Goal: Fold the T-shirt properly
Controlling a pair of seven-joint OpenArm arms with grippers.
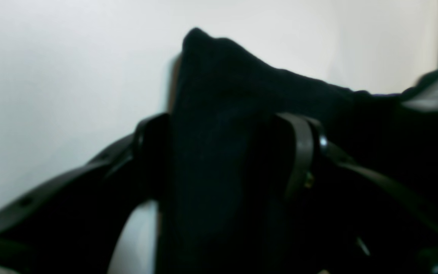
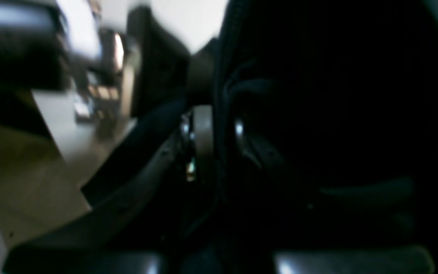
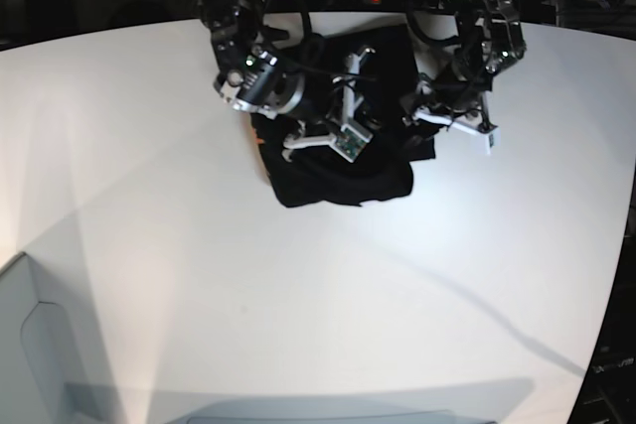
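Jaws of your left gripper (image 1: 226, 152) are standing wide around a thick bunch of the black T-shirt (image 3: 343, 171), your right gripper (image 2: 213, 148) is pinching its edge, lifting it mid-fold over the white table (image 3: 298, 305); next, lay it flat.

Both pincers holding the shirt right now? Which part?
Only the right pincer holds the T-shirt. The left pincer stands open around a bunched fold of cloth; the right pincer pinches an edge. Which part of the shirt cannot be told.
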